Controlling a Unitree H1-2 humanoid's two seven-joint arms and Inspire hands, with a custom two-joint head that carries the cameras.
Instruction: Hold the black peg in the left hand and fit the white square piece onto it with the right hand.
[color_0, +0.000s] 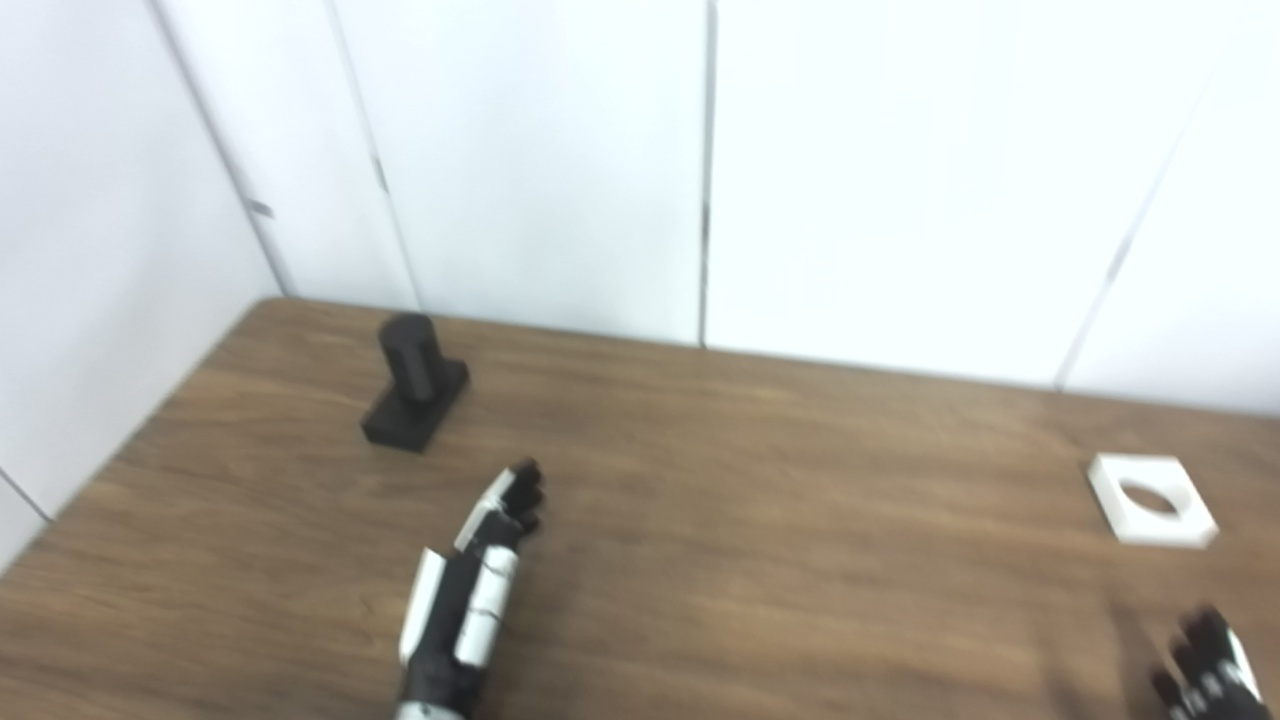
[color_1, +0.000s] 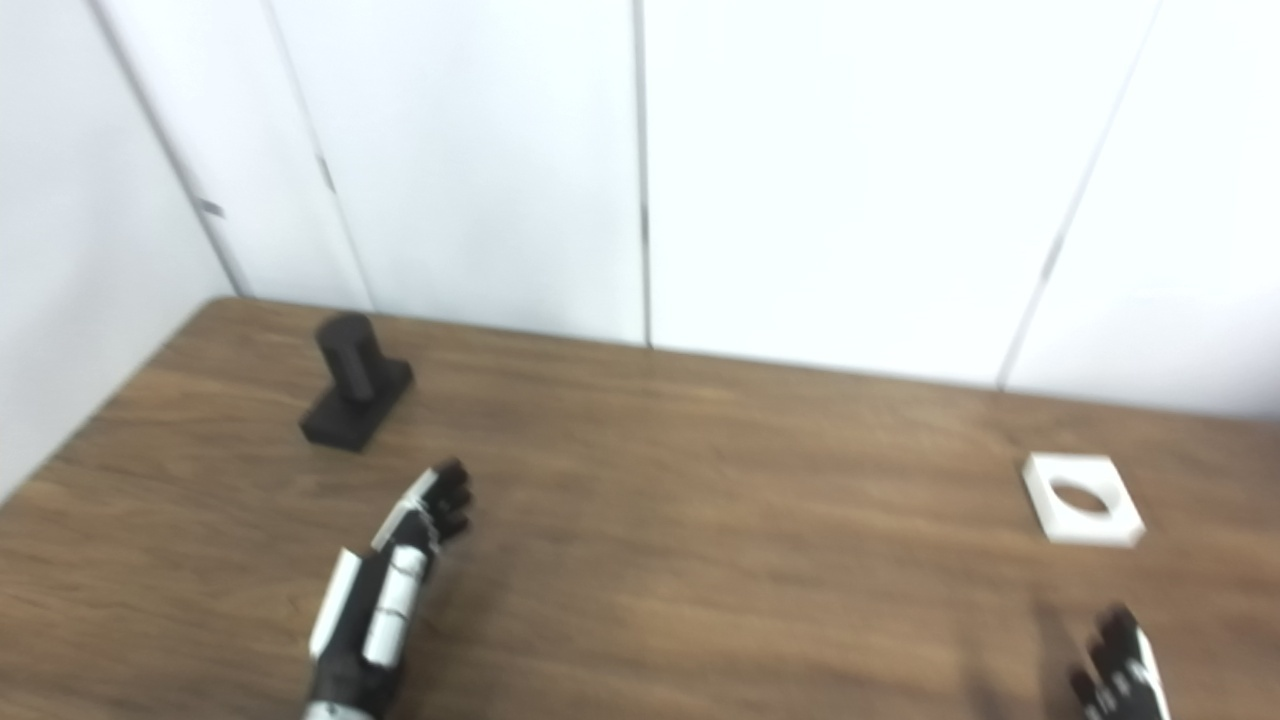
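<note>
Behind the bench (color_0: 760, 560), white wall panels (color_0: 540, 170) with thin vertical seams fill the upper half of both views. Bench is brown wood grain, its far-left corner meeting the panels. Both views are a bit motion-blurred.

Landmark: black peg (color_0: 414, 392). It stands upright on its own flat black base, near the far-left corner of the bench, untouched.

Left hand (color_0: 470, 590) is on the near side of the peg and slightly right of it, clearly apart from it. Arm enters from the bottom edge, the white-and-black back of the hand faces up, and its fingers (color_0: 520, 492) stretch forward toward the far edge. The fingers lie close side by side and straight, wrapped around nothing, so it reads as an empty, uncurled hand above the bench.

Right hand (color_1: 1120, 670) is far right of the peg, at the bottom-right corner, mostly cropped. Only dark fingertips show, pointing up. Nothing visible in it; can't tell whether the fingers are spread or closed.

White square piece (color_1: 1082, 499) lies flat on the bench far right of the peg, with a round hole through its middle. It sits just beyond the right hand, not touching it.
</note>
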